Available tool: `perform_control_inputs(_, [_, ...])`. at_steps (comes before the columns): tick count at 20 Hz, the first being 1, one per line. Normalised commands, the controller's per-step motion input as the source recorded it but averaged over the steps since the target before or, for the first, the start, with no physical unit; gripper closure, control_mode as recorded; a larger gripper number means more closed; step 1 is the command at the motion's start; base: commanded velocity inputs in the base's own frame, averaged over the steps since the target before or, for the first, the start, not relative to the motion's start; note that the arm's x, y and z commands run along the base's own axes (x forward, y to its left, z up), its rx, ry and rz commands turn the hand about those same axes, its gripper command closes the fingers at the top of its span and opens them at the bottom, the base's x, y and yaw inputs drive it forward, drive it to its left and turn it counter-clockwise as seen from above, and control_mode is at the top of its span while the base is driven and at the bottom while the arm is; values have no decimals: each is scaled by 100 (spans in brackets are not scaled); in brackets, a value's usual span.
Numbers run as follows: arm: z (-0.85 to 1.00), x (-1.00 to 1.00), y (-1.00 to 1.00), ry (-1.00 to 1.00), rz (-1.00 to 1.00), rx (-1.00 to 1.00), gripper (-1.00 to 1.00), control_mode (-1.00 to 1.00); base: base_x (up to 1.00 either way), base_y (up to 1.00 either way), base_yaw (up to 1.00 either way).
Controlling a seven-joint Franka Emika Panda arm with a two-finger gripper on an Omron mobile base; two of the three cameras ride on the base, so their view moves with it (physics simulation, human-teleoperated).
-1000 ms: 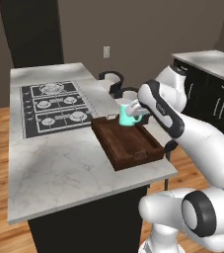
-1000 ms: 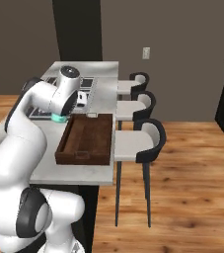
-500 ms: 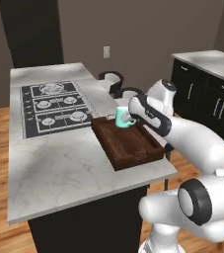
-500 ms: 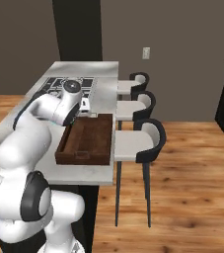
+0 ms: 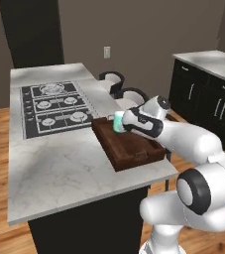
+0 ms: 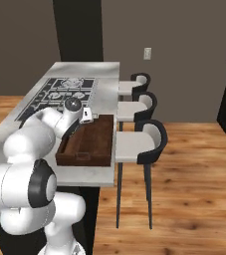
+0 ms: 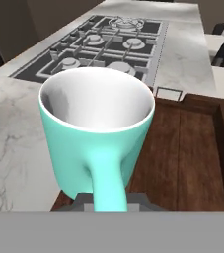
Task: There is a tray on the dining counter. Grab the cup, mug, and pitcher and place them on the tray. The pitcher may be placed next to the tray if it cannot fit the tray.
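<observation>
Fingers [image 7: 106, 200] clamped on mug [image 7: 97, 133] handle, mug upright over tray's [image 5: 129, 146] cooktop-side end, near surface's [image 5: 59, 163] stool edge. Judged it rigid, light, glazed-slippery; handle best hold.

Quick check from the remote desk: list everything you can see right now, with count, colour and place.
mug: one, teal with pale inside, held by its handle at the tray's cooktop-side end
tray: one, dark brown wood, on the dining counter near the stool-side edge
dining counter: one, white-grey marble top, dark base
gas cooktop: one, black, set in the counter beyond the tray
bar stools: three, black backs with white seats, along the counter's side
dark cabinets: one run, black with marble top, far right in the left base view
wall outlet: one, white, back wall
gripper: one, shut on the mug handle
</observation>
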Motion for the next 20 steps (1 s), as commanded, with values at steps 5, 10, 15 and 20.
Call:
perform_control_inputs(5, [-21,43,7,0,0,0,100,-100,0,0,0])
perform_control_inputs(10, [-15,46,5,0,0,0,100,-100,0,0,0])
perform_control_inputs(15, [-8,43,1,1,0,0,100,-100,0,0,0])
perform_control_inputs(20, [-20,38,0,4,0,0,100,-100,0,0,0])
